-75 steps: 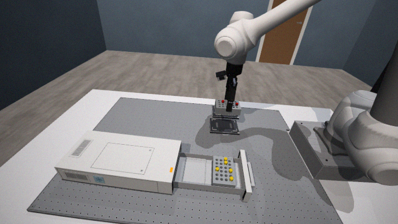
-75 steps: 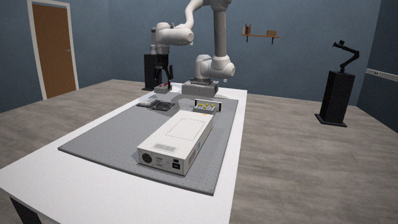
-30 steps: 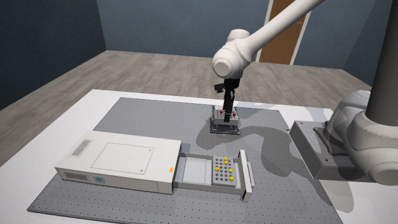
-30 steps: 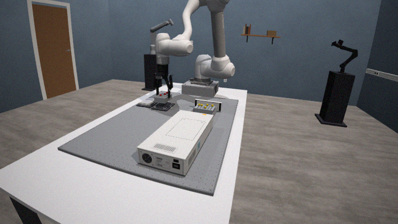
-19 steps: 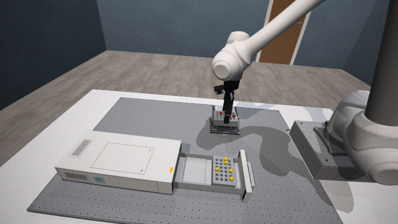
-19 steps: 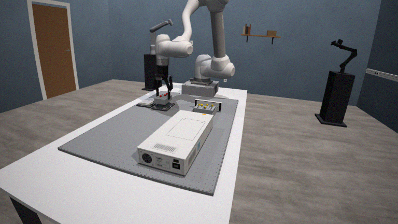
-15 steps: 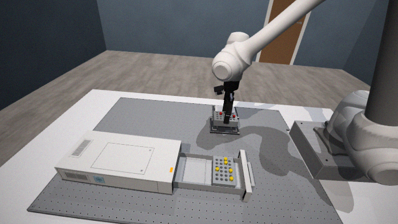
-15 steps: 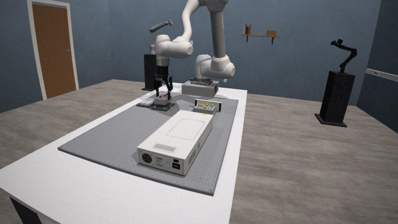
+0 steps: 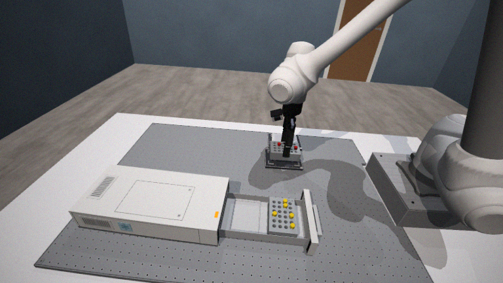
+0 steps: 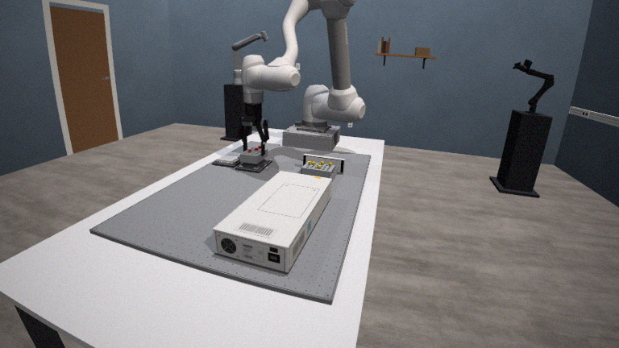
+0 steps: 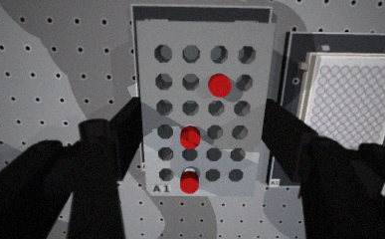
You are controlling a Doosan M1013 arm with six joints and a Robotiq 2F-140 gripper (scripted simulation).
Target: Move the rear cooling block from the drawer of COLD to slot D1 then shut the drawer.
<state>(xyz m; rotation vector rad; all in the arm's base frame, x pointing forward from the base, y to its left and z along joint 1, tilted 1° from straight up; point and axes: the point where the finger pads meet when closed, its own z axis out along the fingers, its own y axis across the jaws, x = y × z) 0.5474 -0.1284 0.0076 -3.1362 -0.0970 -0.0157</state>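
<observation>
Top view: rear block going down to its slot!
The gripper [image 9: 286,152] [image 10: 253,150] [image 11: 202,115] has the grey rear block [image 9: 274,154] [image 10: 252,157] [image 11: 204,119] clamped, above dark D1 [image 9: 283,166] [image 10: 253,167] [image 11: 201,13]; the drawer [image 9: 259,236] stands open, amber lamp [image 9: 216,214] [image 10: 317,177] lit, front block [image 9: 282,230] [image 10: 317,171] inside, its stubby yellow caps up.

Exterior view: level, hovering over the frame!
Boxy matte block, smooth off-white cooler [image 9: 155,198] [image 10: 273,216], perforated grey deck [image 9: 192,257] [image 10: 182,216] [image 11: 30,90]. Next, I judge, a slow, square lowering inside the locators, then release.

Wrist view: black fingers hugging both sides!
Three round red caps, [image 11: 219,85] among octagonal-looking bores; a tilt could unsettle those loose tubes. Beyond, D2 [image 11: 290,50] [image 10: 217,163] carries a pale plate [image 11: 355,105] [image 10: 226,160] patterned with circles.
</observation>
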